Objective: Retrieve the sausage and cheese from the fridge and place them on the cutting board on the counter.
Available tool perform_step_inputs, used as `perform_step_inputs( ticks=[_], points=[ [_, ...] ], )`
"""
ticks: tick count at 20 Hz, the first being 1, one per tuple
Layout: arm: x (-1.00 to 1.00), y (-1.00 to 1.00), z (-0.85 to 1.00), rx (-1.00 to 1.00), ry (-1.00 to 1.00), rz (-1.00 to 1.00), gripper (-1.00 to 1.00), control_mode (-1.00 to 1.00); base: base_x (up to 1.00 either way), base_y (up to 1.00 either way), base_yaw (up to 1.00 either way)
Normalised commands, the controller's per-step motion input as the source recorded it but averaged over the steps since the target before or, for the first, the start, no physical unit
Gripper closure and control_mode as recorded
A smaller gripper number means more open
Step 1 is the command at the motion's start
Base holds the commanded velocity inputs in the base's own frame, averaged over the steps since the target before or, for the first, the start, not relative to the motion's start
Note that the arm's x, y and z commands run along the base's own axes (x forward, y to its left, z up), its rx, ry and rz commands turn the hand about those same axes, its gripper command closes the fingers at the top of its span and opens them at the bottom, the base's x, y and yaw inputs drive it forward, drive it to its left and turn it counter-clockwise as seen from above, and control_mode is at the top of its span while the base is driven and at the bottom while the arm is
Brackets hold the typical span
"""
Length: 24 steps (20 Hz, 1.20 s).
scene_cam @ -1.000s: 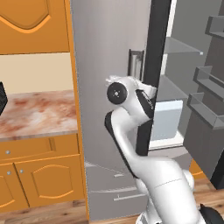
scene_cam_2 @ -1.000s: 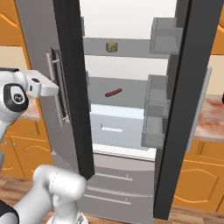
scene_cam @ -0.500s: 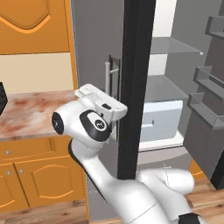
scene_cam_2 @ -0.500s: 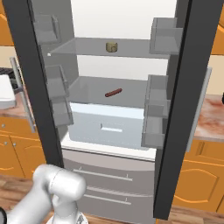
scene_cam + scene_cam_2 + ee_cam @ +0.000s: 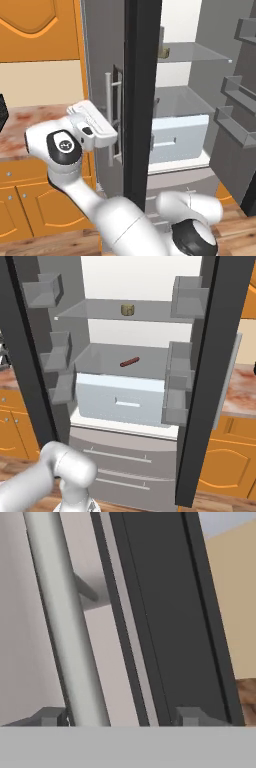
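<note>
At the fridge [image 5: 125, 406], both doors now stand swung open; gripper [image 5: 117, 717] jaws have parted off the handle [image 5: 111, 120]. Sausage [image 5: 129, 362] on middle shelf, cheese [image 5: 128, 309] above: reachable.

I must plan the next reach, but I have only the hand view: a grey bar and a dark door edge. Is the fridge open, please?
Observer: Yes. In the right base view both doors of the fridge stand wide open.
Operator: Where is the sausage?
Observer: The sausage lies on the middle glass shelf, above the white drawer.
Operator: And the cheese?
Observer: The cheese sits on the top shelf, toward the front.
</note>
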Motion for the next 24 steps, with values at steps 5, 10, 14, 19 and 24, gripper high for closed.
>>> perform_step_inputs(
  ticks=[5, 10, 14, 19, 24],
  points=[
    [-0.98, 0.36, 0.17, 0.0, -0.07, -0.36, -1.0, -1.0, 0.0, 0.0, 0.0],
    [-0.28, 0.79, 0.21, 0.0, -0.12, -0.22, -1.0, -1.0, 0.0, 0.0, 0.0],
    [0.0, 0.86, 0.48, 0.0, -0.14, -0.21, -1.0, -1.0, 0.0, 0.0, 0.0],
    [-0.59, 0.39, 0.4, 0.0, -0.12, -0.11, -1.0, -1.0, 0.0, 0.0, 0.0],
    [-1.0, -0.03, 0.0, -0.09, -0.19, -0.01, -1.0, -1.0, 0.0, 0.0, 0.0]
  ],
)
